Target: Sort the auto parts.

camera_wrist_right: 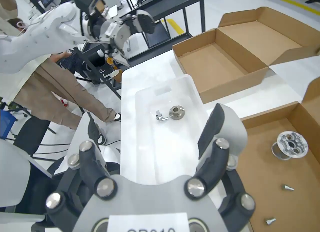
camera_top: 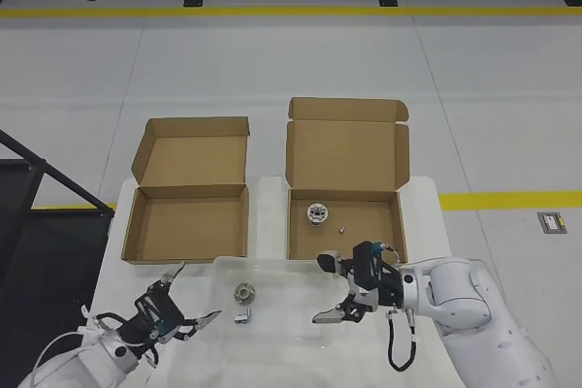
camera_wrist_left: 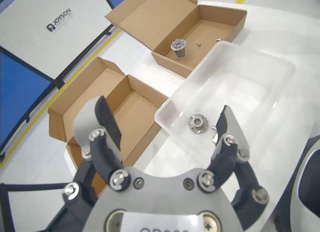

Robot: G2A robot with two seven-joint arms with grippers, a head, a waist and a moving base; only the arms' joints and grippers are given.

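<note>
Flanged hub: a round metal flanged hub lies bore-up in the left part of the clear tray.
Bracket: a small bent metal bracket lies in the same tray, just beside the hub on its near side; from where I stand I cannot tell whether the two touch.
Tray: clear plastic, at the near middle of the desk, its far rim close to the near walls of both boxes.
Right box: an open cardboard right box, lid flap laid back on the far side, stands at the far right of the tray.
Spool-shaped part: a metal spool-shaped part stands on end in the far left part of the right box.
Screws: a small screw lies on the floor of that box near the spool, and a second screw lies a little apart from it.
Left box: the open left box sits beside the right one, on the far left of the tray, lid flap back.
Right claw: the right claw hangs over the right part of the tray, fingers spread wide, nothing between them.
Left claw: the left claw hovers just left of the tray over the near left of the desk, fingers apart and holding nothing.
</note>
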